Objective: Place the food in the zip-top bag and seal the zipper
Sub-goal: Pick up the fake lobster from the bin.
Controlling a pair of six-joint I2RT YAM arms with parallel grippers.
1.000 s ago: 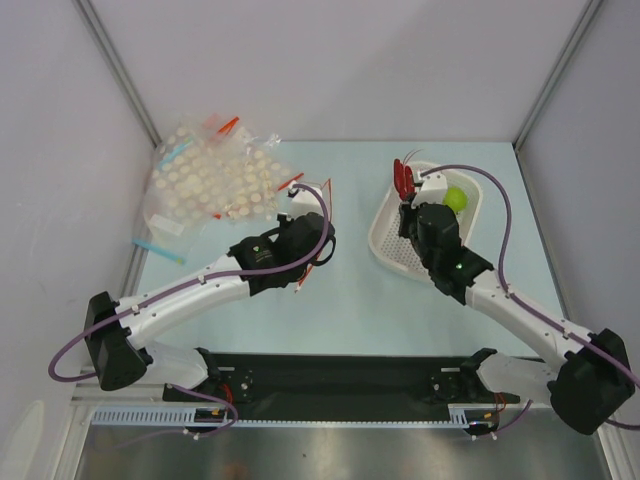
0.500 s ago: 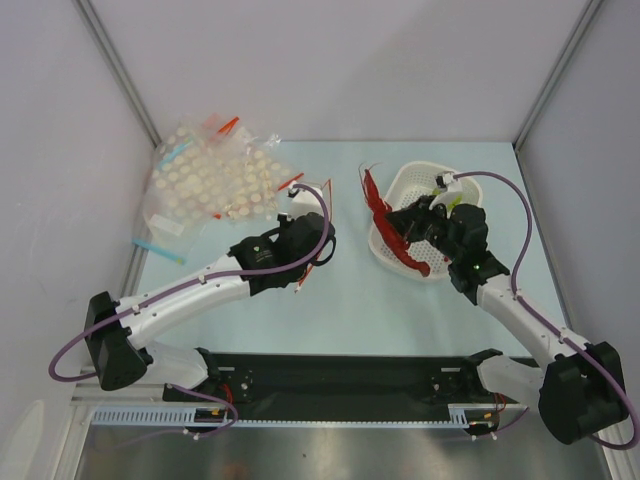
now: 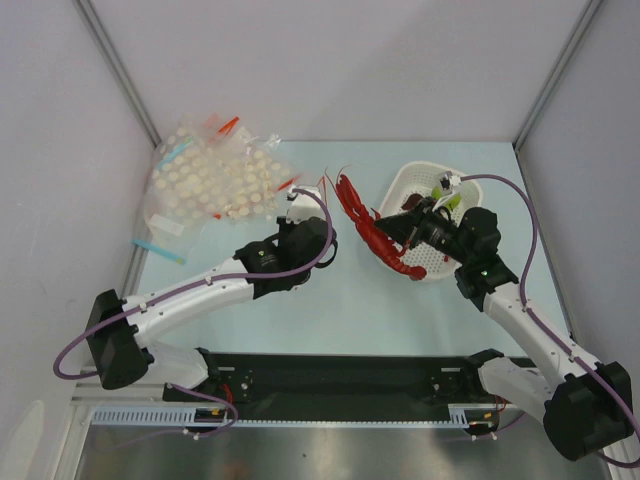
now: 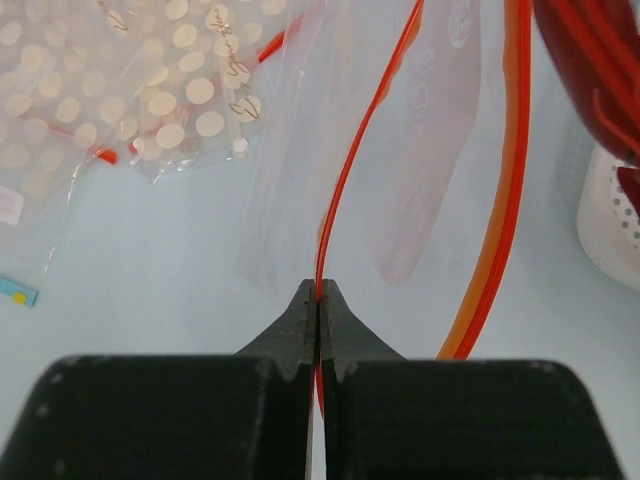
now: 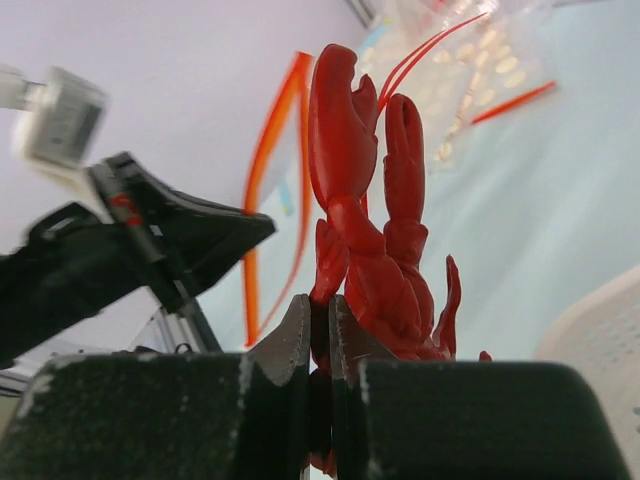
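Top view: glossy red plastic toy lobster (image 3: 372,226) gripped in right jaws beside white perforated basket (image 3: 412,172), stretching from jaw tips toward left jaws.
Left wrist: left jaws clenched on thin red-orange zipper strip (image 4: 345,172) of clear crinkly plastic bag (image 4: 420,150); bag spreads ahead of jaws, cream-dotted bags (image 4: 120,90) ahead-left on pale surface (image 4: 150,270).
Right wrist: right jaws grasping lobster's body, claws jutting beyond tips, zipper strip ahead-left.

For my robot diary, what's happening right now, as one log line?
left fingers: shut on zipper | right fingers: shut on lobster | lobster: outside bag | bag: open
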